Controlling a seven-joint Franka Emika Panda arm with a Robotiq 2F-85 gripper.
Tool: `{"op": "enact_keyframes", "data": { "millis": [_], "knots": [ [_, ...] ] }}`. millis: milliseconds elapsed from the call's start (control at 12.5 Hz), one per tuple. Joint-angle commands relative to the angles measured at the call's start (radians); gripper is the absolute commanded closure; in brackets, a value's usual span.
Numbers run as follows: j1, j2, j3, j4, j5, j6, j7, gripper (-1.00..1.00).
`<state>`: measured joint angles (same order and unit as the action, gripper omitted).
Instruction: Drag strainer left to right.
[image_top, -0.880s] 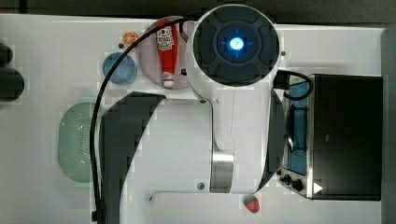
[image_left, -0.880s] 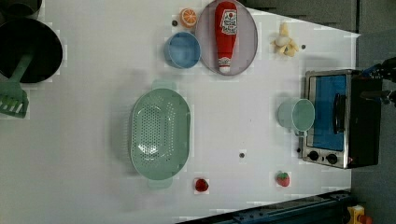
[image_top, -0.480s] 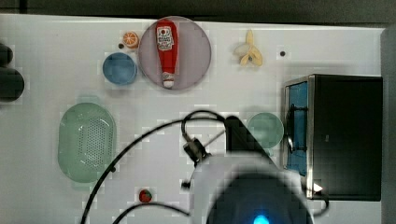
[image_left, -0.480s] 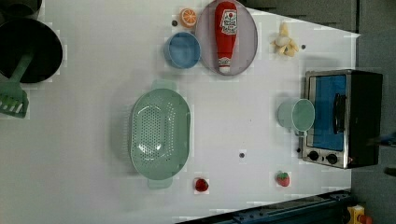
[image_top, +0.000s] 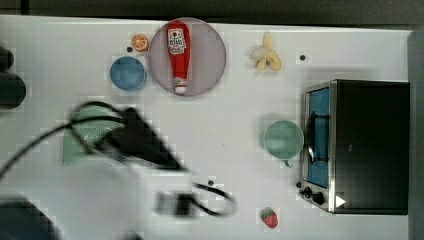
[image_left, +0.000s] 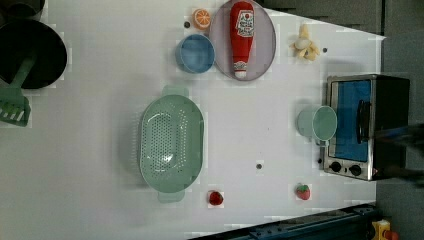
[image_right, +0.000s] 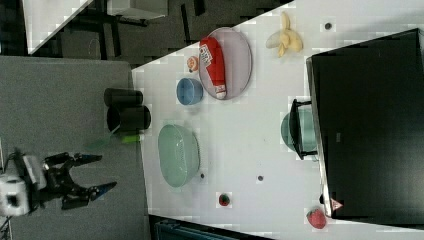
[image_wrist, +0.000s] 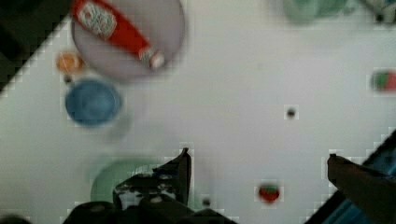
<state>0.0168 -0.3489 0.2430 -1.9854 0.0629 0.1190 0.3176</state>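
Note:
The strainer (image_left: 171, 142) is a pale mint-green oval colander with a perforated bottom, resting on the white table (image_left: 100, 175) at the left view's centre-left. In the top view the blurred arm covers most of the strainer (image_top: 75, 147). In the right view the strainer (image_right: 178, 155) lies near the table's left edge, and my gripper (image_right: 105, 171) hangs open well off to the right view's left of it, touching nothing. In the wrist view my gripper (image_wrist: 258, 155) is spread wide over bare table, with the strainer (image_wrist: 109, 179) beside one dark finger (image_wrist: 180, 170).
A blue bowl (image_left: 195, 53), a plate (image_left: 265, 45) with a ketchup bottle (image_left: 241, 35) and an orange slice (image_left: 201, 17) lie beyond the strainer. A teal mug (image_left: 317, 123) stands against the toaster oven (image_left: 365, 127). Small red fruits (image_left: 215, 198) sit near the front edge.
In the top view the arm has swept from the middle to the top view's lower left, over the strainer. The strainer has stayed where it was.

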Motion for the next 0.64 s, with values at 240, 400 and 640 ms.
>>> {"op": "enact_keyframes", "data": {
  "millis": [240,400,640],
  "knots": [
    [0.022,0.209,0.248,-0.042,-0.01,0.203,0.519,-1.0],
    [0.023,0.307,0.314,-0.053,-0.012,0.303,0.727,-1.0],
    [0.027,0.453,0.361,-0.081,-0.026,0.43,0.955,-1.0]
  ]
}}
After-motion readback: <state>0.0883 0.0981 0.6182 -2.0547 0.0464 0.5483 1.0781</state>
